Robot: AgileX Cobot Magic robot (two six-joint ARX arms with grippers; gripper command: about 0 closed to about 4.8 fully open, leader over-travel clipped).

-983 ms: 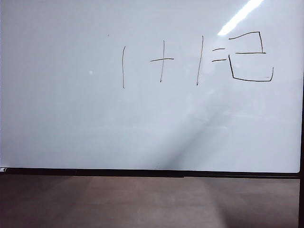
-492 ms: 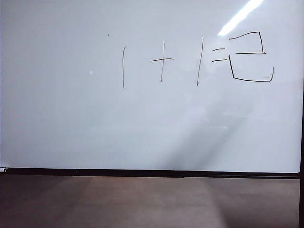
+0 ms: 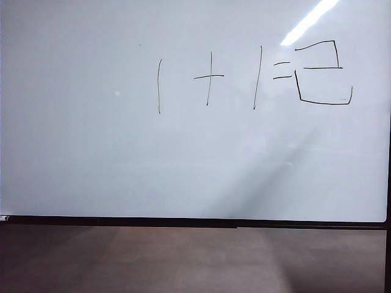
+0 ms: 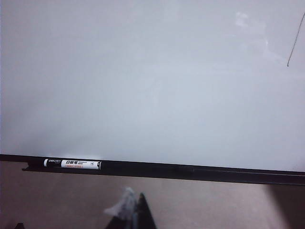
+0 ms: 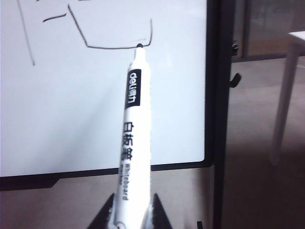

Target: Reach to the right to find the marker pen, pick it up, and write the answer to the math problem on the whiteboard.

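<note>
My right gripper (image 5: 131, 214) is clamped on the marker pen (image 5: 134, 133), white barrel with black lettering running away from me, dark tip up by the bottom stroke of the answer (image 5: 112, 40). Contact with the whiteboard (image 5: 71, 109): can't tell. One dash and a long slanted stroke of the math problem (image 5: 28, 36) show beside it. Black frame edge, a white table leg (image 5: 283, 105) beyond.
</note>
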